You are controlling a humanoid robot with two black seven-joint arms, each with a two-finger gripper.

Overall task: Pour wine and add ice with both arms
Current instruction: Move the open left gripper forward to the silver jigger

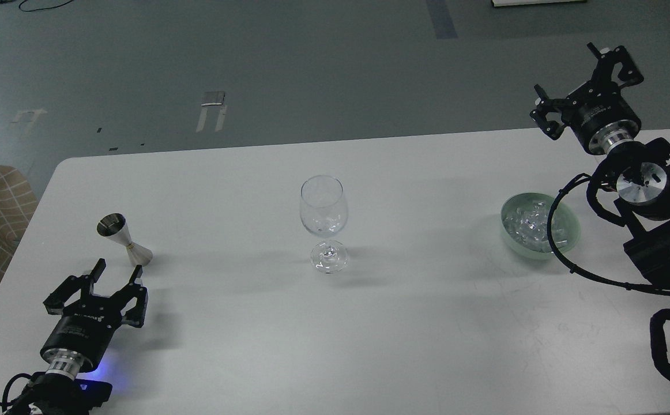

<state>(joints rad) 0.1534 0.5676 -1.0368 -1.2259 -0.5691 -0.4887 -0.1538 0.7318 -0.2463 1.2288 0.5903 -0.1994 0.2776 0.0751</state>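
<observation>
- While the wine glass stands upright at the middle of the white table, its bowl looks clear; whether any wine lies in it cannot be told.
- At three o'clock from the glass, well apart, a pale green bowl holds a heap of ice, small glassy glinting chunks.
- At nine o'clock from the glass stands a steel measuring cup, hourglass-shaped, upright; its inside is too dark to read.
- Left gripper, at eight o'clock, has its fingers spread and grips nothing, just beside the measuring cup.
- Right gripper, at two o'clock beyond the bowl, is spread wide and empty.
</observation>
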